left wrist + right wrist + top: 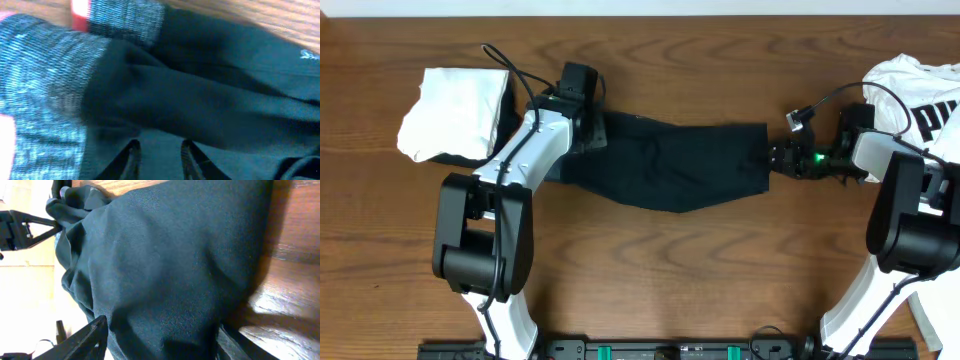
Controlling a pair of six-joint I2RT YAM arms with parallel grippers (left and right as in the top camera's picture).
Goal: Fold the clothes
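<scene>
A black garment (665,165) lies spread across the middle of the table, sagging at its near edge. My left gripper (590,128) is at its left end. In the left wrist view its fingers (160,160) stand narrowly apart with black cloth (210,115) between them. My right gripper (782,158) is at the garment's right edge. In the right wrist view its jaws (160,340) are wide apart, with the black cloth (170,265) lying between them.
A folded white garment (450,112) sits on a darker one at the far left. Grey knit fabric with a red patch (45,85) shows beside the left gripper. A crumpled white shirt with black lettering (920,95) lies at the right edge.
</scene>
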